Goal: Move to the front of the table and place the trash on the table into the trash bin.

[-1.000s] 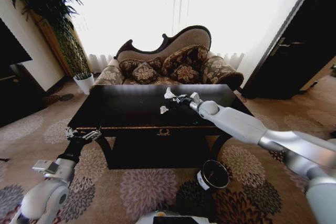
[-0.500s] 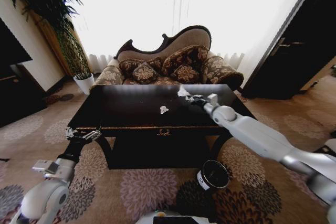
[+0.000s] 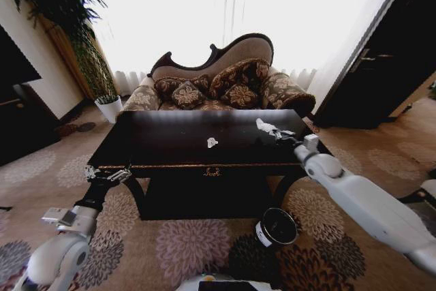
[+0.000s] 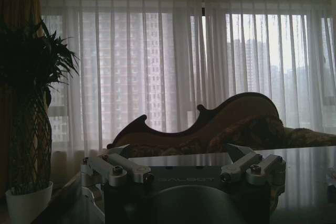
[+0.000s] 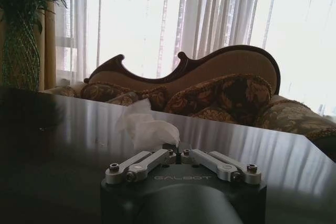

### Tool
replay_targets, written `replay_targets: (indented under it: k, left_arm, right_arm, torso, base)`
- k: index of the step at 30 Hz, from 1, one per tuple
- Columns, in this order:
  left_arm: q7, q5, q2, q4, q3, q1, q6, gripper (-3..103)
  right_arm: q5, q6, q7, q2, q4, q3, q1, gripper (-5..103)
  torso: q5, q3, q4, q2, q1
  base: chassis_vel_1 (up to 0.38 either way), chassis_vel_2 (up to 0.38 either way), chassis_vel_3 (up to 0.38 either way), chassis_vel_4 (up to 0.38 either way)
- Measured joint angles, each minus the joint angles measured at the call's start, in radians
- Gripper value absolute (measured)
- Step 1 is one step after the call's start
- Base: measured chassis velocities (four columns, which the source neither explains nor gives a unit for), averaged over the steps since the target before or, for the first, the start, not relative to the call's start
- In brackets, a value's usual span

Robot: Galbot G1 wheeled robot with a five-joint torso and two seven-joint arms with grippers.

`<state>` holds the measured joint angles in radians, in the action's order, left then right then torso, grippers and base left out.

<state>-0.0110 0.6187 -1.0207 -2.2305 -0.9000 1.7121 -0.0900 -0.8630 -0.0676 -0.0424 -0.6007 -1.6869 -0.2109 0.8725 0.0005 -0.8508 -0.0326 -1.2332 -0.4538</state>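
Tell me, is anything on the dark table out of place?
Yes. A small crumpled white tissue lies alone near the middle of the table, apart from the right gripper, which is shut on another white tissue.

Right arm is stretched out forward, white and grey links running from the lower right up to the wrist. The silver two-finger right gripper [image 3: 271,129] has its fingers pinched together on a crumpled white tissue wad [image 5: 145,126]. Left arm sits low by the robot's side, and its silver left gripper [image 3: 107,174] has the fingers spread apart.
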Motion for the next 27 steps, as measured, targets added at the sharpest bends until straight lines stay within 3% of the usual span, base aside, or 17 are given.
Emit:
replay_targets:
  k: [3, 9, 20, 22, 27]
  left_arm:
    - [0.000, 0.000, 0.000, 0.000, 0.000, 0.000, 0.000, 100]
    - [0.000, 0.000, 0.000, 0.000, 0.000, 0.000, 0.000, 100]
    - [0.000, 0.000, 0.000, 0.000, 0.000, 0.000, 0.000, 100]
    - [0.000, 0.000, 0.000, 0.000, 0.000, 0.000, 0.000, 100]
    - [0.000, 0.000, 0.000, 0.000, 0.000, 0.000, 0.000, 100]
  right_arm:
    - [-0.011, 0.000, 0.000, -0.017, -0.044, -0.113, 0.098, 0]
    - [-0.020, 0.000, -0.002, -0.059, -0.089, -0.202, 0.172, 0]
    - [0.003, 0.017, 0.020, -0.231, -0.196, -0.472, 0.477, 0]
    - [0.058, 0.053, 0.048, -0.280, -0.213, -0.542, 0.534, 0]
    - [0.088, 0.094, 0.076, -0.343, -0.237, -0.631, 0.603, 0]
  torso:
    - [-0.0005, 0.000, 0.0000, 0.000, 0.000]
    - [-0.0007, 0.000, 0.0003, 0.000, 0.000]
    - [-0.0008, 0.000, 0.0000, 0.000, 0.000]
    - [-0.0008, 0.000, 0.0002, 0.000, 0.000]
    - [-0.0007, 0.000, 0.0001, 0.000, 0.000]
  base:
    - [0.000, 0.000, 0.000, 0.000]
    - [0.000, 0.000, 0.000, 0.000]
    - [0.000, 0.000, 0.000, 0.000]
    - [0.000, 0.000, 0.000, 0.000]
    - [0.000, 0.000, 0.000, 0.000]
